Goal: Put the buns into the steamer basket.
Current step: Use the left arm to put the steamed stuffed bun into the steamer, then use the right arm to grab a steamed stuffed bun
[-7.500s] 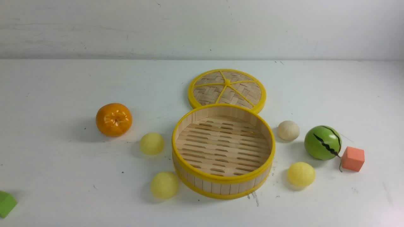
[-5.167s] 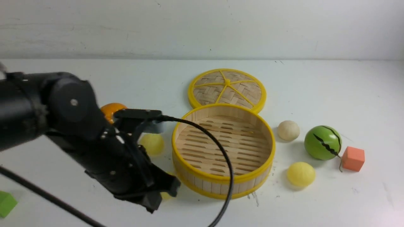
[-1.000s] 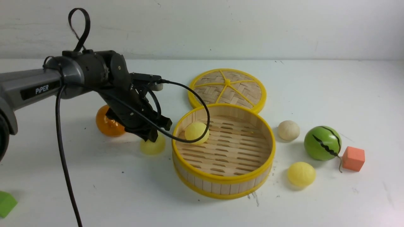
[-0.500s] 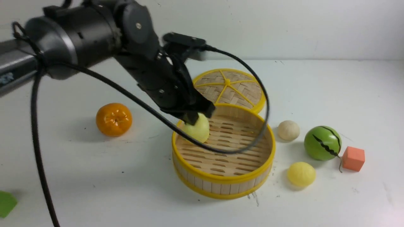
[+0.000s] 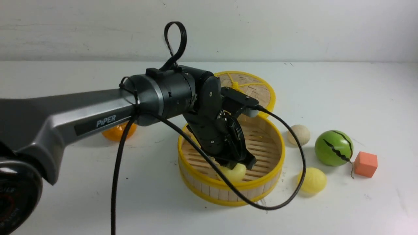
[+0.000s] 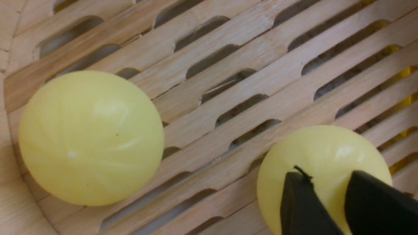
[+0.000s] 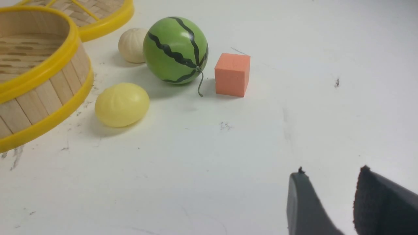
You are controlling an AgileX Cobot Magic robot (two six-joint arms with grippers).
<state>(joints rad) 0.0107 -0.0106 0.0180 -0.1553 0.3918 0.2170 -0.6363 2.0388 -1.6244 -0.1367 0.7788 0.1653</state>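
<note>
The left claw (image 5: 236, 163) reaches down into the steamer basket (image 5: 200, 187); its fingers (image 6: 303, 202) stand a little apart just above a yellow bun (image 5: 235, 173), which lies round on the slatted floor near the front wall; nothing is clamped between them, and whether the tips touch it I cannot tell. A second yellow bun (image 6: 89, 137) sits on the same floor close against the wall, apart from the first. Two buns lie outside on the counter (image 5: 343, 98), right of the basket: a yellow one (image 5: 312, 180) near its wall; a cream one (image 5: 298, 134) farther back, beside a green striped ball (image 5: 333, 147) and an orange cube (image 5: 365, 164). The right claw (image 7: 329, 176) hangs over the counter, fingers apart, holding nothing. The lid (image 5: 258, 86) lies behind the basket; an orange (image 5: 117, 133) shows past the left arm.
</note>
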